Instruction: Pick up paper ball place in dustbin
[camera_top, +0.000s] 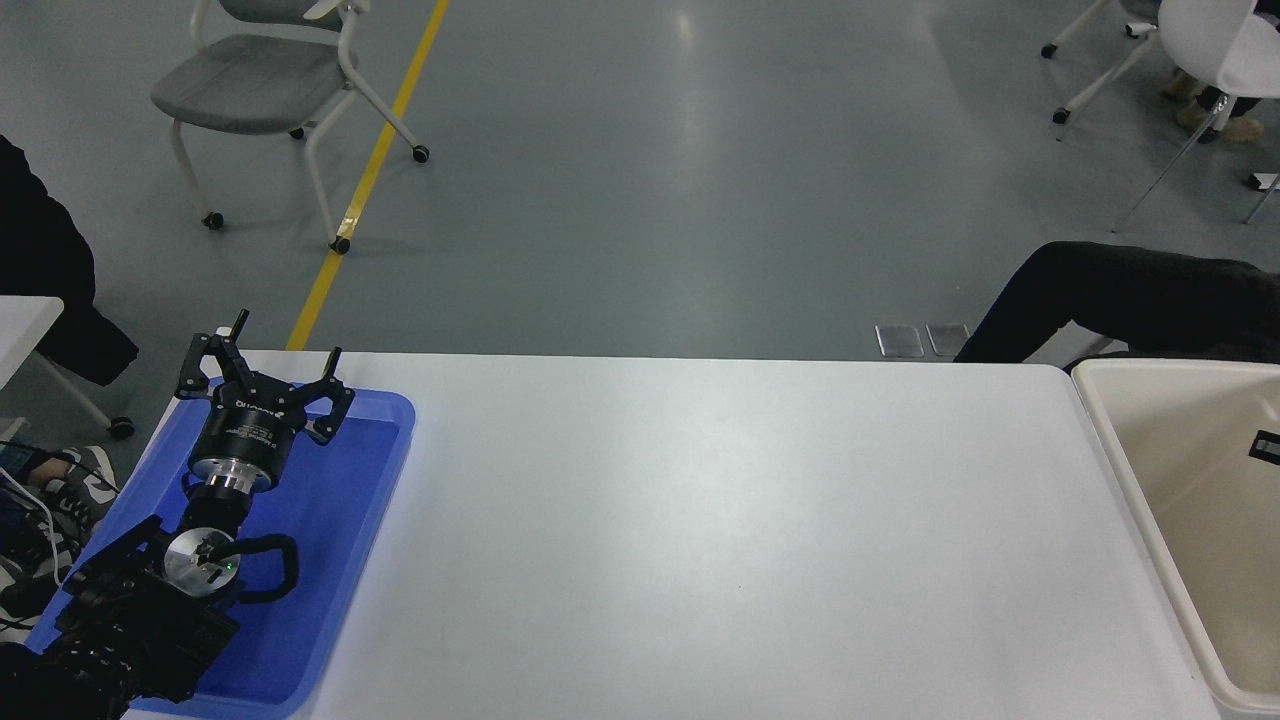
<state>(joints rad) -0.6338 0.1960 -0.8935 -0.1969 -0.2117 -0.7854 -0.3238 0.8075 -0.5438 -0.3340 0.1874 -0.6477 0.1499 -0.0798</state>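
Observation:
The cream-beige dustbin (1210, 500) stands at the table's right end, cut off by the picture's right edge. The paper ball is not in view. A small black piece (1266, 443), the tip of my right gripper, shows at the right edge over the dustbin; I cannot tell how its fingers stand. My left gripper (283, 345) is open and empty, parked at the lower left over the blue tray (340, 520).
The white table (720, 520) runs between the tray and the dustbin. A person's black-clad limb (1120, 295) reaches in beyond the far right corner. Another person in black (40, 260) is at the left edge. A grey chair (260, 80) stands on the floor.

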